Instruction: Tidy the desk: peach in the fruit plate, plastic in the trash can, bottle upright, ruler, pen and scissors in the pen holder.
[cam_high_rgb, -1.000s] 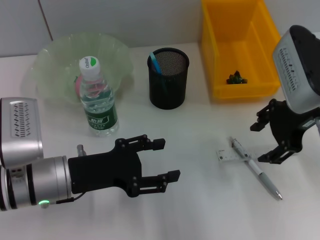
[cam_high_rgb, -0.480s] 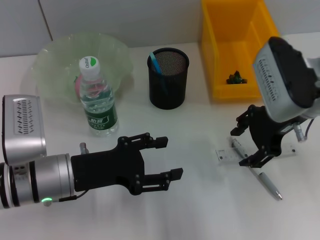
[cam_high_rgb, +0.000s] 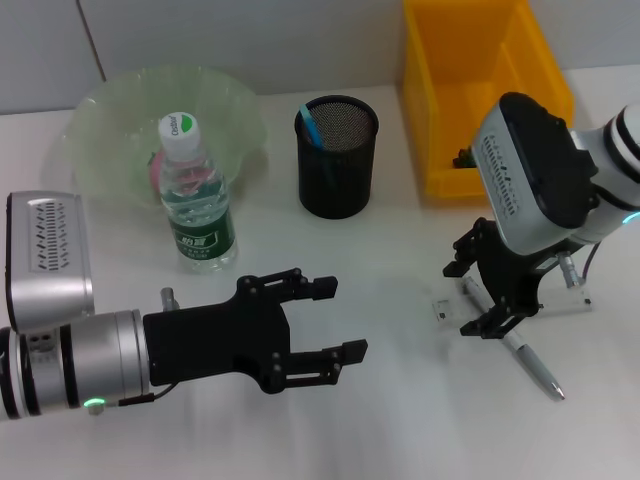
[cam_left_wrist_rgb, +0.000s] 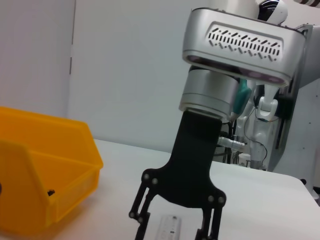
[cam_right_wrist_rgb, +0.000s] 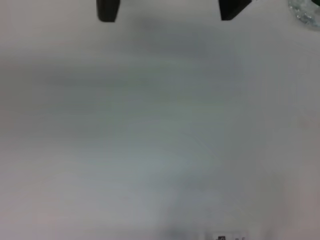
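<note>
My right gripper (cam_high_rgb: 463, 298) is open and low over the table, its fingers on either side of the clear ruler's (cam_high_rgb: 441, 309) left end and the pen's upper end. The silver pen (cam_high_rgb: 532, 364) lies across the ruler, slanting toward the front right. In the left wrist view the right gripper (cam_left_wrist_rgb: 172, 222) hangs over the ruler (cam_left_wrist_rgb: 169, 231). My left gripper (cam_high_rgb: 340, 318) is open and empty at the front middle. The bottle (cam_high_rgb: 196, 196) stands upright before the green fruit plate (cam_high_rgb: 115, 115), with something pink behind it. The black mesh pen holder (cam_high_rgb: 337, 160) holds a blue item. The yellow trash can (cam_high_rgb: 470, 70) has a dark scrap inside.
The trash can stands at the back right, close behind my right arm, and shows again in the left wrist view (cam_left_wrist_rgb: 45, 175). The pen holder stands between plate and can. Bare white table lies between the two grippers and along the front.
My right arm has swung left and down from the right edge until its open fingers stand over the ruler and pen. The left arm has barely shifted.
</note>
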